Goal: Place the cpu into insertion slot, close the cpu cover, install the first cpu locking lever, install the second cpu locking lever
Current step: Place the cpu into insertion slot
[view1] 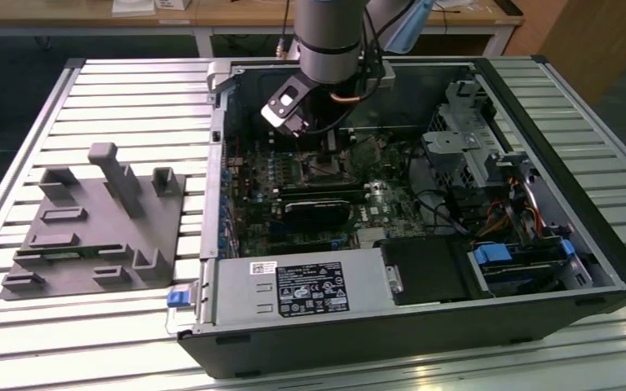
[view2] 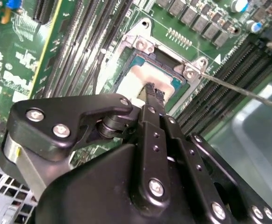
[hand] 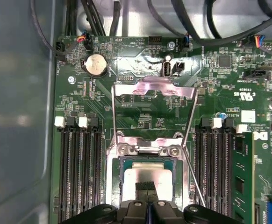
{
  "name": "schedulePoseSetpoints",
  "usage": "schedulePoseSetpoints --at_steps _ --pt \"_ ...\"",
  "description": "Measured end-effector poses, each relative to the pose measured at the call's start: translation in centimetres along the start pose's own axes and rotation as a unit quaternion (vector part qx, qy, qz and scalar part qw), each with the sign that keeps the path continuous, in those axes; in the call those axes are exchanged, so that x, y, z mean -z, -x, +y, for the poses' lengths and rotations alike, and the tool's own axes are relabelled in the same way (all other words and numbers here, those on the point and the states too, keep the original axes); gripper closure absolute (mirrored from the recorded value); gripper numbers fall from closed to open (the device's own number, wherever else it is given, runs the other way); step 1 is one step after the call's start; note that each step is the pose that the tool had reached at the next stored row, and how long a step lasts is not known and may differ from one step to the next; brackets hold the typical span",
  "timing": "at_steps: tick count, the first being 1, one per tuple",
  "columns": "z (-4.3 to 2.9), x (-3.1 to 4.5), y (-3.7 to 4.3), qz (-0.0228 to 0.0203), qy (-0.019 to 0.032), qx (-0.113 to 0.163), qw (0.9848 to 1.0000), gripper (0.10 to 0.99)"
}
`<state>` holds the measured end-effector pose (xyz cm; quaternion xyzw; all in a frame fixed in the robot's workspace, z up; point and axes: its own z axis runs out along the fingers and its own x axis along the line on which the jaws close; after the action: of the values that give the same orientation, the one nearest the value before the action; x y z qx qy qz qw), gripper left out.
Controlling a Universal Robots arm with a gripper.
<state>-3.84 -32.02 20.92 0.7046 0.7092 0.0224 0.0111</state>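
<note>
**Seating the cpu.** The arm (view1: 332,41) reaches down into the open case (view1: 400,342). The gripper (view2: 150,89) has its jaws set narrow, tips together with nothing between them.

Directly under the tips lies the cpu (hand: 145,173), pale face up and flat inside the slot (hand: 112,179). In both wrist views the tips sit over the middle of its face. Whether they touch it or hover just above, I cannot tell.

Beyond the tips the cover (hand: 151,87) stands raised on its hinge, well clear of the chip. To one side of the tool a thin lever (view2: 241,91) juts out free and unlatched. Black memory slots (hand: 80,168) flank the tool on both sides.

**Judgement.** The chip looks placed and the cover is not yet down, so the step in hand seems to be the last of the seating. To do it well:

- The chip should lie level, with all four edges inside the rim.
- Any pressure from the closed tips should be light, straight down and on the centre of the face.
- The tips should never push sideways, since the contacts beneath likely bend easily.
- A lifted corner is the fault to look for. The edge nearest the tool is hidden by it and cannot be checked from here.
- Any motion of the tool should keep clear of the raised cover and the loose lever.
</note>
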Motion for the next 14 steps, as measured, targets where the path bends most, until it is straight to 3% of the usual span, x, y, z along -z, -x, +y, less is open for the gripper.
schedulePoseSetpoints --at_steps 11,14 --pt "0.17 3.64 -0.05 -0.0001 0.0 0.0 1.0 0.98" --pt "0.2 4.31 -0.06 0.0 0.0 0.0 1.0 0.98"
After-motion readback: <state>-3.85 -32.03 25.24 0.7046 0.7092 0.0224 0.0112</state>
